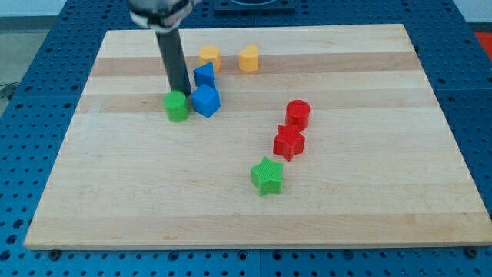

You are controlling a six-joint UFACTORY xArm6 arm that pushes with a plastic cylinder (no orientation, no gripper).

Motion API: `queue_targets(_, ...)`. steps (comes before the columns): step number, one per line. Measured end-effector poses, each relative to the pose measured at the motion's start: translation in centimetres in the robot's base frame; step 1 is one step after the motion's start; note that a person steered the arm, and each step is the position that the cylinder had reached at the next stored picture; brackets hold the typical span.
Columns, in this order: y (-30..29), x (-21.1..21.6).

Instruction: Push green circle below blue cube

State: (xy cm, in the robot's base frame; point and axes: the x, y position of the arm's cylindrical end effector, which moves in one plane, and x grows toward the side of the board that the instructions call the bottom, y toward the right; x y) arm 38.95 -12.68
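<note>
A: So, where does the green circle [177,107] sit?

B: On the wooden worktop [154,200], toward nine to ten o'clock from the board's middle. It lies just beside the blue cube [206,101], at the cube's nine o'clock, and the two look to be touching or nearly so.

A: And my tip [181,94]?

B: The dark rod comes down from twelve o'clock and ends right at the circle's upper edge, at about its one o'clock. Whether it presses the block or merely meets it, I cannot tell. There are no fingers on this arm, only the rod, so nothing is clenched or released.

A: What else is close by?

B: A second blue block [204,75], shape unclear, stands at the cube's twelve o'clock, touching it. Beyond that, two yellow blocks: one [209,57] just above the blue pair, the other [248,58] at its three o'clock, a little apart.

A: The rest?

B: A red cylinder [297,114] with a red star [289,142] at its six o'clock, close together. A green star [267,176] lies at the red star's seven o'clock, near it.
</note>
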Motion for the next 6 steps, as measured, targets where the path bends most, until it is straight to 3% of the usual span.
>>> queue_targets(2,0.0,4.6)
queue_targets(3,-0.2,3.5)
queue_targets(4,-5.9,3.3)
queue_targets(5,-7.5,7.1)
queue_targets(6,-4.4,9.6)
